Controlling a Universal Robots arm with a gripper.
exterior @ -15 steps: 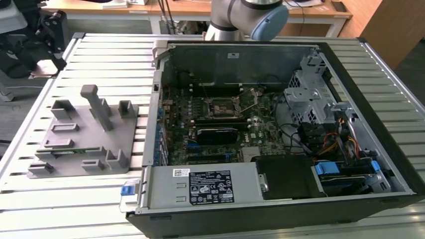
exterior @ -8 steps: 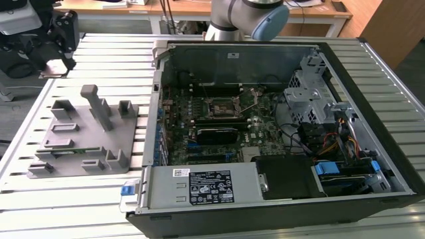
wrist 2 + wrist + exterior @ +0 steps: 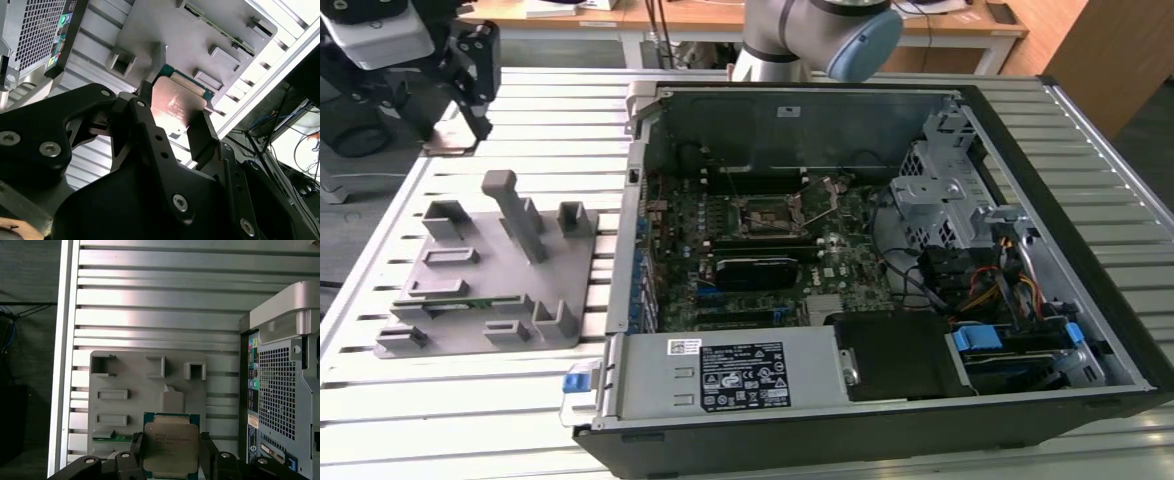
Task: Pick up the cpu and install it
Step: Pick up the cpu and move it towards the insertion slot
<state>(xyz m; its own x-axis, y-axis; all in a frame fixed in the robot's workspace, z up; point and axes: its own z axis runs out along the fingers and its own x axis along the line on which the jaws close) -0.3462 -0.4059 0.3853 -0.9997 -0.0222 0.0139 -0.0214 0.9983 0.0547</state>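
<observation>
The cpu (image 3: 170, 442), a flat square chip with a silver-grey metal top and green edge, is pinched between the black fingers of the hand (image 3: 171, 456). It is in the air over a grey plastic holder tray (image 3: 130, 377) on the slatted aluminium bench (image 3: 150, 305), beside an open black computer case (image 3: 801, 130).

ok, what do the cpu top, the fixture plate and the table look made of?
cpu: silver-grey metal lid with a soft sheen, on a green board edge. fixture plate: matte grey, probably plastic; no glare. table: ribbed bare metal, aluminium by its look; bright streaks along the slats.
</observation>
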